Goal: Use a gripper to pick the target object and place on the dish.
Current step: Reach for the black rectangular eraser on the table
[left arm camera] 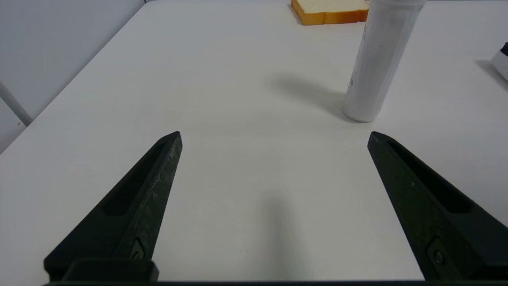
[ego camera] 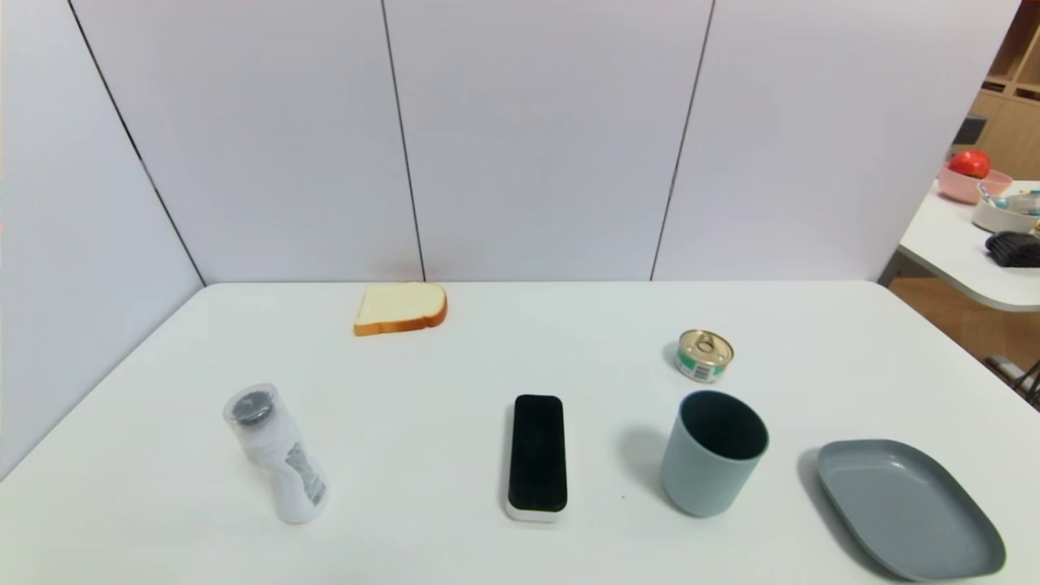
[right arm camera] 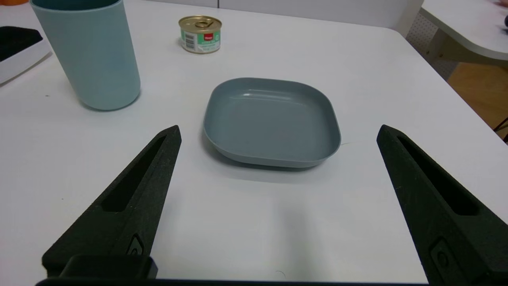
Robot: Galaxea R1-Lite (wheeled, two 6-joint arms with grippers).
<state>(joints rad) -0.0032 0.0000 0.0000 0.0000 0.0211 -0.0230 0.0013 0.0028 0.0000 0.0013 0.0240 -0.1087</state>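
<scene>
Left gripper [left arm camera: 275,137]: stood wide and empty near the bottle [ego camera: 280,455], apparently idle.
Black-topped block [ego camera: 538,455]: lay flat mid-table, between bottle and cup [ego camera: 708,463], ungripped.
Step in hand: seemed to be the approach, before any grasp.
Next move: called for straddling the block's long sides without nudging the cup.
Right gripper [right arm camera: 279,133]: stood wide, empty, near the dish.
Dish [ego camera: 910,508]: sat right of the cup, bare.

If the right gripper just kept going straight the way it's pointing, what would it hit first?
Probably the white back wall, passing over the dish, ahead between the right gripper's open fingers, though its height above the table is unclear.
</scene>
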